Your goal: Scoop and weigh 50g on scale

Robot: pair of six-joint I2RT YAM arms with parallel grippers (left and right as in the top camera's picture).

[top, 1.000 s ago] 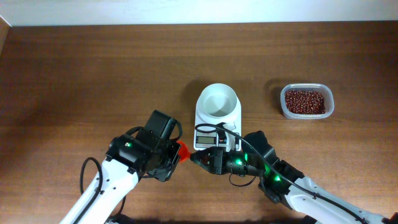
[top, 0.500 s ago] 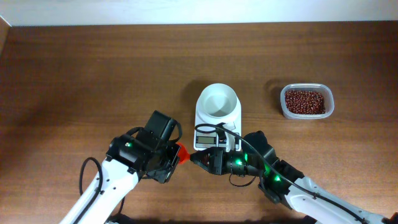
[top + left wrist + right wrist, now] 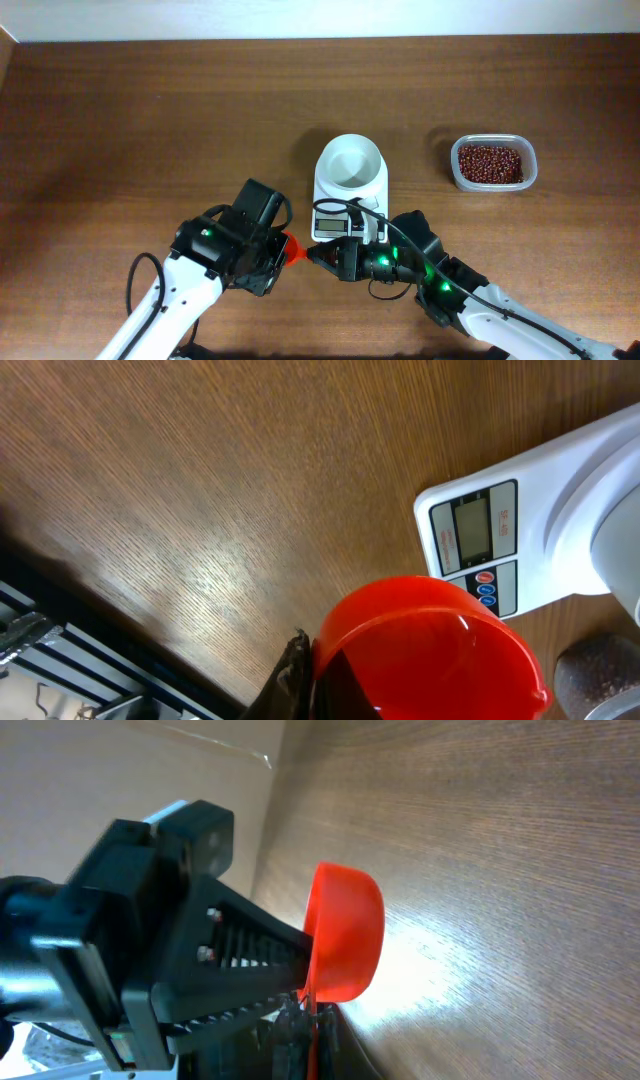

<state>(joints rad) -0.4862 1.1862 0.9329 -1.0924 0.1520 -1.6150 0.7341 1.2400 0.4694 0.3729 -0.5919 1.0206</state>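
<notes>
Overhead, left jaws and right jaws are closed on the red scoop (image 3: 292, 248); the scale (image 3: 350, 185) sits just beyond.

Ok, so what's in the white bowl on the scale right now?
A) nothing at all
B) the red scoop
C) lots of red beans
A: from overhead the white bowl on the scale shows only its bare inside, and the beans are in the clear tub.
</notes>
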